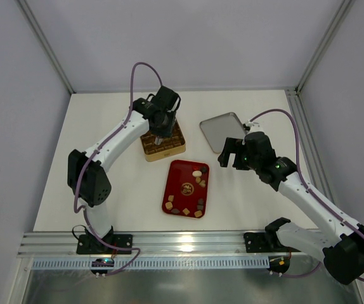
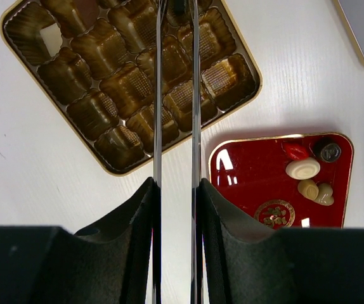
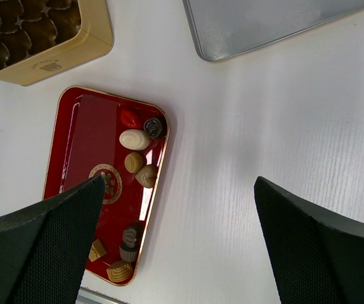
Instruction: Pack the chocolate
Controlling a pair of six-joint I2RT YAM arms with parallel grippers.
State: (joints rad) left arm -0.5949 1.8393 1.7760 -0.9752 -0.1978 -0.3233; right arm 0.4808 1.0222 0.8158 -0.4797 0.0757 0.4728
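Several chocolate pieces lie on the red tray (image 1: 179,176): a cream oval (image 3: 134,139), tan pieces (image 3: 134,162) and brown ones (image 3: 130,237) along its right side. The cream oval also shows in the left wrist view (image 2: 302,168). The gold box (image 1: 169,152) with brown grid compartments (image 2: 131,88) holds a cream piece (image 2: 52,38). My left gripper (image 1: 161,138) hangs above the box. Its thin fingers stand a narrow gap apart with a dark piece between the tips (image 2: 179,5). My right gripper (image 1: 228,156) is wide open and empty above the table right of the tray (image 3: 179,183).
A silver lid (image 1: 223,132) lies flat behind the right gripper, right of the gold box; it also shows in the right wrist view (image 3: 277,22). A metal rail (image 1: 169,244) runs along the table's near edge. Grey walls close in the sides and back.
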